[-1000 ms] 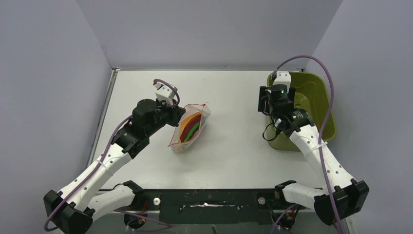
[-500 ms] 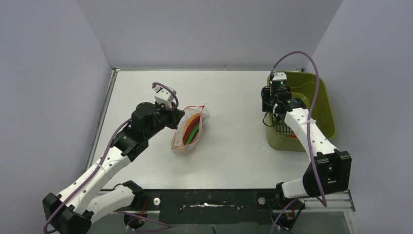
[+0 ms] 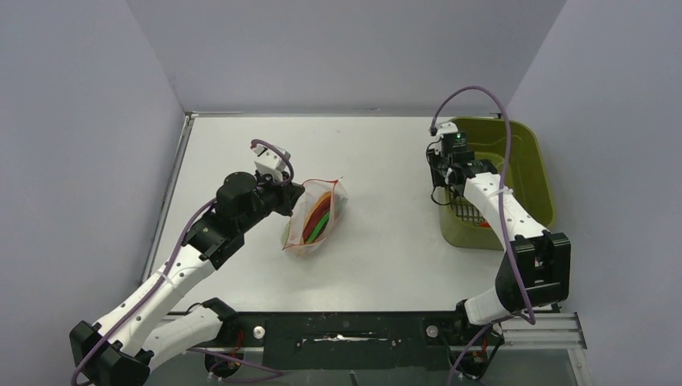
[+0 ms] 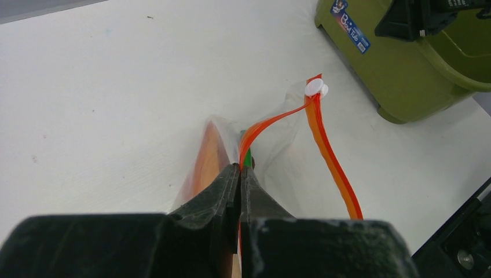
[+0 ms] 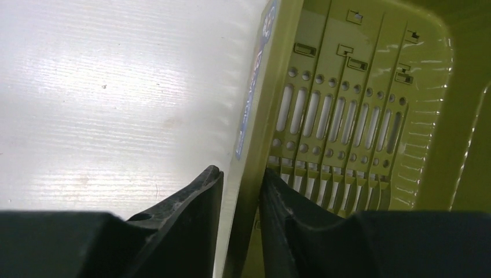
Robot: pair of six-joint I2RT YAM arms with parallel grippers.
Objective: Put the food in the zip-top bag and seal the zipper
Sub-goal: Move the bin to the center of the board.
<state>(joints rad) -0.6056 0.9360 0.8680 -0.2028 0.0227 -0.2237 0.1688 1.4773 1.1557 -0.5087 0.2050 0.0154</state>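
Note:
The zip-top bag [image 3: 318, 215] lies mid-table, clear and crinkly, with food [image 3: 315, 211] inside: red, orange and green pieces. My left gripper [image 3: 293, 193] is shut on the bag's mouth edge. In the left wrist view the gripper [image 4: 239, 169] pinches the red-orange zipper [image 4: 333, 156], whose two strips part into an open loop that ends at a white slider [image 4: 315, 88]. A green slice [image 4: 248, 158] and an orange piece [image 4: 205, 159] show through the plastic. My right gripper [image 3: 447, 186] straddles the olive-green tub's left wall, its jaws [image 5: 243, 176] closed against it.
The olive-green tub [image 3: 535, 153] stands at the right of the table, with a slotted floor [image 5: 341, 127] and a small red-orange bit [image 3: 482, 223] inside. It also shows in the left wrist view [image 4: 405, 75]. Grey walls enclose the table on three sides.
My right arm has swung its elbow in and lowered the gripper onto the tub's left wall. My left gripper has shifted slightly nearer with the bag's mouth in it.

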